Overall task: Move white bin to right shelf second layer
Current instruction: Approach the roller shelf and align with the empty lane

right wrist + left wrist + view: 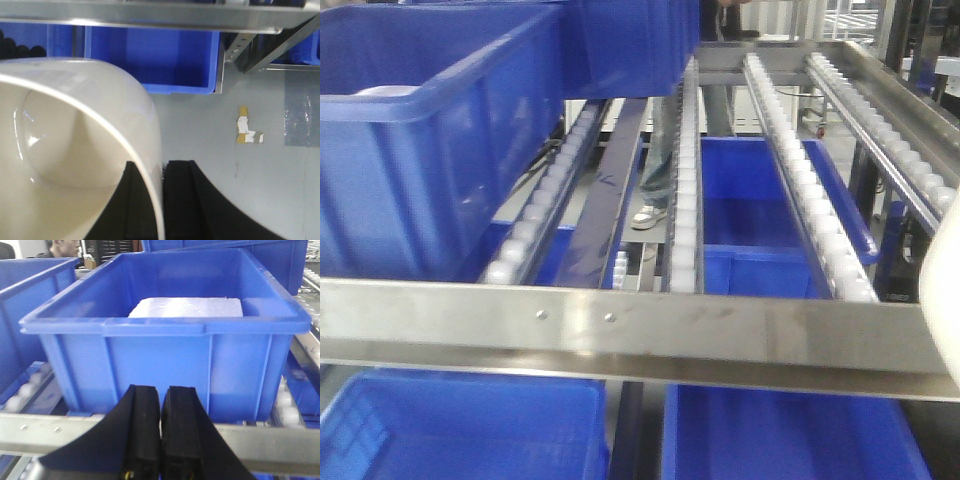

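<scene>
My right fingers [161, 200] are pinching the rim wall of the white bin [75, 150], one inside and one outside, the tub hanging off to my right, below the roller level [800, 190] — a thin grip on glossy plastic, so it could swing or slip. The steel front rail [620, 330] could catch it on the lift. My left fingers [160, 432] are pressed together before a blue crate [165, 340].
</scene>
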Action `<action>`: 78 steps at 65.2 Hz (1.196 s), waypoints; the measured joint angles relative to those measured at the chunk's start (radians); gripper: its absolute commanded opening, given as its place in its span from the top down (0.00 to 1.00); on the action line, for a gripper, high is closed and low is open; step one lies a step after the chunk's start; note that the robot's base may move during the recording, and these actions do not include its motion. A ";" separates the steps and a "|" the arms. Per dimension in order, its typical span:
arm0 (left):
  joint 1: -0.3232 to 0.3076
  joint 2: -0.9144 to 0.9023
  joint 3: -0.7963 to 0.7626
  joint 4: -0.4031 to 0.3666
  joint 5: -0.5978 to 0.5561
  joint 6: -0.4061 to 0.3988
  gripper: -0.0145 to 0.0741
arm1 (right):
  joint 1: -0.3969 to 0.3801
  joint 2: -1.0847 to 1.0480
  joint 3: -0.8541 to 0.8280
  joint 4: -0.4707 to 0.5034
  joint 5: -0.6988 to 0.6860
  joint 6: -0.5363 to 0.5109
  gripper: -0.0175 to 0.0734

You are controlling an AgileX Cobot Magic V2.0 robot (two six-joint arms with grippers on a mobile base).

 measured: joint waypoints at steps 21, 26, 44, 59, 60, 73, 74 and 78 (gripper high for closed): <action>0.000 0.000 0.000 0.000 0.000 0.000 0.74 | 0.000 0.000 0.000 0.000 0.000 0.000 0.75; 0.000 0.000 0.000 0.000 0.000 0.000 0.74 | 0.000 0.000 0.000 0.000 0.000 0.000 0.75; 0.000 0.000 0.000 0.000 0.000 0.000 0.74 | 0.000 0.000 0.000 0.000 0.000 0.000 0.75; 0.000 0.000 0.000 0.000 0.000 0.000 0.74 | 0.000 0.000 0.000 0.000 0.000 0.000 0.75; 0.000 0.000 0.000 0.000 0.000 0.000 0.74 | 0.000 0.000 0.000 0.000 0.000 0.000 0.75; 0.000 0.000 0.000 0.000 0.000 0.000 0.74 | 0.000 0.000 0.000 0.000 0.000 0.000 0.75; 0.000 0.000 0.000 0.000 0.000 0.000 0.74 | 0.000 0.000 0.000 0.000 0.000 0.000 0.75; 0.000 0.000 0.000 0.000 0.000 0.000 0.74 | 0.000 0.000 0.000 0.000 0.000 0.000 0.75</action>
